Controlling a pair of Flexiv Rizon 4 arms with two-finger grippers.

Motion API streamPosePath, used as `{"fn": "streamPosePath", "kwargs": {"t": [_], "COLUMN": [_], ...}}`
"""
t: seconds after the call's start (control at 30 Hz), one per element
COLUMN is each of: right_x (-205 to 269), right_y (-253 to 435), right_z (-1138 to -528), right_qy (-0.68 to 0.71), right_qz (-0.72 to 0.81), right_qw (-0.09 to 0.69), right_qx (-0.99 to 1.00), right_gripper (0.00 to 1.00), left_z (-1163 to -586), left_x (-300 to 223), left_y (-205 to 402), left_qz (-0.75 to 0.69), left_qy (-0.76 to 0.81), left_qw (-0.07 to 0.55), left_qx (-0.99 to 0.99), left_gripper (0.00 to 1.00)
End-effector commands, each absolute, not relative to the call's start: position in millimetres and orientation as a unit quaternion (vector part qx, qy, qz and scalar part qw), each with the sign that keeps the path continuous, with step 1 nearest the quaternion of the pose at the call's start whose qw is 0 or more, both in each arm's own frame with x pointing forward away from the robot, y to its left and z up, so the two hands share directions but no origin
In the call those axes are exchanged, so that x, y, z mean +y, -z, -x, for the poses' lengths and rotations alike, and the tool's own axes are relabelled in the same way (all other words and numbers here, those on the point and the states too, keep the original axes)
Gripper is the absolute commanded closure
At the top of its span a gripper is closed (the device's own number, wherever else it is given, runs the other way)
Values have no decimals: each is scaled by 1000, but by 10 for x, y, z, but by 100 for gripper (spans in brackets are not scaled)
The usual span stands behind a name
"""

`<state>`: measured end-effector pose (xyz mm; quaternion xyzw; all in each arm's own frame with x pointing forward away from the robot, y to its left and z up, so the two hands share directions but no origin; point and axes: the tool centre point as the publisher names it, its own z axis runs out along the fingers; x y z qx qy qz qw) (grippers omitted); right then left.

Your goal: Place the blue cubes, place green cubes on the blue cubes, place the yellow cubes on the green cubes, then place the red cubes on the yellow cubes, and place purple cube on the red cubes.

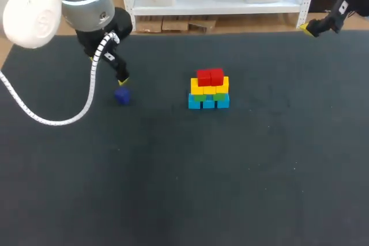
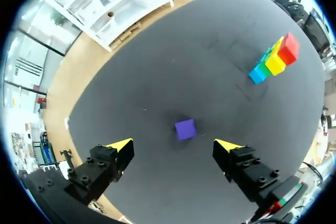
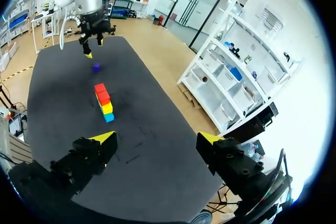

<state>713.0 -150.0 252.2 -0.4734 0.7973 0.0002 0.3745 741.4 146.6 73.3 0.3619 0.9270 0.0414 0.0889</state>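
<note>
Two arms show in the head view. The left arm (image 1: 86, 10) comes in from the far left corner and bends down to the counter (image 1: 173, 188). Its left jaws hang just above the purple cube (image 1: 121, 96), which lies alone on the counter, well apart from the stack (image 1: 209, 90). The right arm (image 1: 340, 4) is at the far right corner, its right jaws over the counter's edge. The stack is near the middle: blue cubes (image 1: 195, 103) at the bottom, then green cubes (image 1: 199, 97), yellow cubes (image 1: 209, 89), and two red cubes (image 1: 210, 76) on top. All cubes have flat faces and sharp edges. The counter is dark and matte.

From the left wrist, the left jaws are spread wide, with black fingers and yellow tips (image 2: 119, 144). The purple cube (image 2: 185, 129) sits on the counter ahead of them, in line with the gap, and neither finger touches it. The stack (image 2: 273, 59) is far beyond it.

From the right wrist, the right jaws are also spread wide and hold nothing. The stack (image 3: 103, 102) stands well ahead of them on the counter, and the purple cube (image 3: 96, 67) lies further on, under the left arm (image 3: 89, 3).
</note>
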Motion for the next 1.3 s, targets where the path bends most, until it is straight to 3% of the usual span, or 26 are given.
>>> {"fn": "streamPosePath", "kwargs": {"t": [0.03,0.6,0.63,0.67,0.7,0.9,1.07,1.1,1.13,1.23,1.27,1.3], "right_x": [-1493,-1493,-1493,-1493,-1493,-1493,-1493,-1493,-1493,-1493,-1493,-1493], "right_y": [-2511,-2511,-2511,-2511,-2511,-2511,-2511,-2511,-2511,-2511,-2511,-2511], "right_z": [-7122,-7122,-7122,-7122,-7122,-7122,-7122,-7122,-7122,-7122,-7122,-7122], "right_qy": [3,3,3,3,3,3,3,3,3,3,3,3], "right_qz": [471,471,471,471,471,471,471,471,471,471,471,471], "right_qw": [376,376,376,376,376,376,376,376,376,376,376,376], "right_qx": [798,798,798,798,798,798,798,798,798,798,798,798], "right_gripper": [0,0,0,0,0,0,0,0,0,0,0,0], "left_z": [-7519,-7590,-7603,-7607,-7610,-7646,-7687,-7690,-7693,-7697,-7697,-7692], "left_x": [1414,1422,1430,1432,1428,1408,1394,1393,1393,1393,1394,1396], "left_y": [-501,-114,-83,-69,-58,32,58,60,61,64,63,60], "left_qz": [-367,-355,-353,-352,-352,-351,-352,-352,-352,-351,-351,-350], "left_qy": [-24,-4,-2,-3,-2,8,8,8,8,7,6,5], "left_qw": [71,31,29,27,25,18,15,15,14,13,13,13], "left_qx": [927,934,935,936,936,936,936,936,936,936,936,936], "left_gripper": [0,0,10,27,33,24,25,28,38,89,100,100]}}
